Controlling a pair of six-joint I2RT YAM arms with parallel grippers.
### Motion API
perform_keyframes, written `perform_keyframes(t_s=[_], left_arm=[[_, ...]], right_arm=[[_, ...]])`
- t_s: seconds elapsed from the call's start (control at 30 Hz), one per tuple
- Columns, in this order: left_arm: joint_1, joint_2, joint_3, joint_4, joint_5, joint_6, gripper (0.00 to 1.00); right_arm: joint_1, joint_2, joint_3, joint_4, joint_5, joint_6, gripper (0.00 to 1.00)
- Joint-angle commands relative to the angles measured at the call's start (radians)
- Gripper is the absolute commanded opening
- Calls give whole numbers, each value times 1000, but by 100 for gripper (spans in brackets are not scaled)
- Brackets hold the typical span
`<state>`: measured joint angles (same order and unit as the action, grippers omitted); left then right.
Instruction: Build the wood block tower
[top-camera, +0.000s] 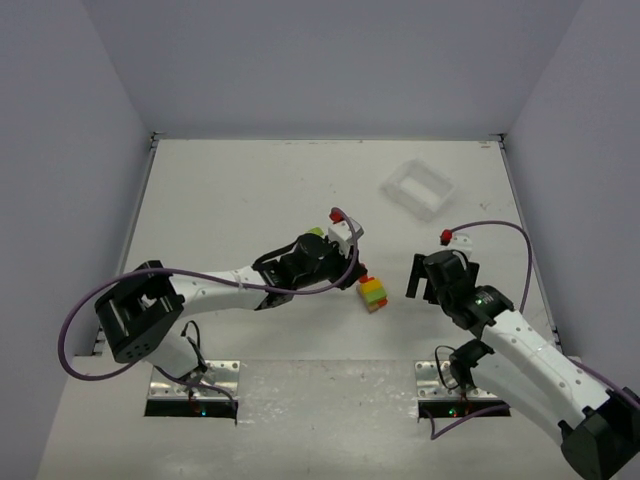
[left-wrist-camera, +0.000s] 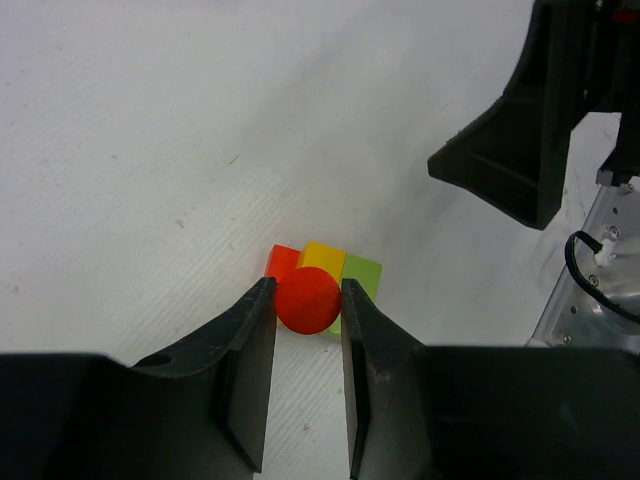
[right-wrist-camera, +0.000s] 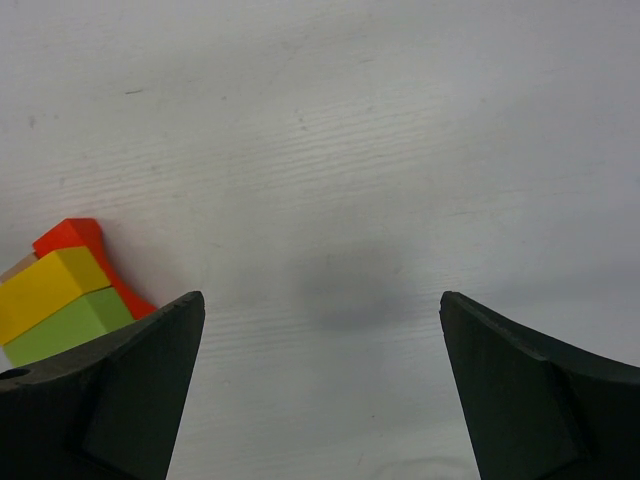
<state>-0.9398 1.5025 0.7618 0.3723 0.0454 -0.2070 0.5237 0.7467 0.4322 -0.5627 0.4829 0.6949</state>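
A round red block (left-wrist-camera: 308, 300) is clamped between the fingers (left-wrist-camera: 250, 360) of the left gripper (left-wrist-camera: 308, 288). It is held right above the tower (left-wrist-camera: 322, 256) of red, yellow and green blocks; whether they touch cannot be told. The right gripper (right-wrist-camera: 320, 300) is spread wide with nothing between its fingers, and the tower is seen just beside one finger. The tower is set on the table (top-camera: 250, 190) between the grippers. A white tray (top-camera: 418, 188) lies well apart.
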Motion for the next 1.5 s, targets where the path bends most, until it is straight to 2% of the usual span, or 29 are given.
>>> perform_keyframes(t_s=[0.0,0.17,0.43,1.47], left_arm=[[-52,19,48,104,-29,80,0],[-114,82,79,94,-127,130,0],[-135,143,126,74,-173,154,0],[-171,169,138,13,-210,141,1]], right_arm=[[-60,29,49,-12,64,39,99],[-131,75,43,-13,32,29,99],[-139,67,33,-13,24,17,99],[-140,60,13,0,9,0,99]])
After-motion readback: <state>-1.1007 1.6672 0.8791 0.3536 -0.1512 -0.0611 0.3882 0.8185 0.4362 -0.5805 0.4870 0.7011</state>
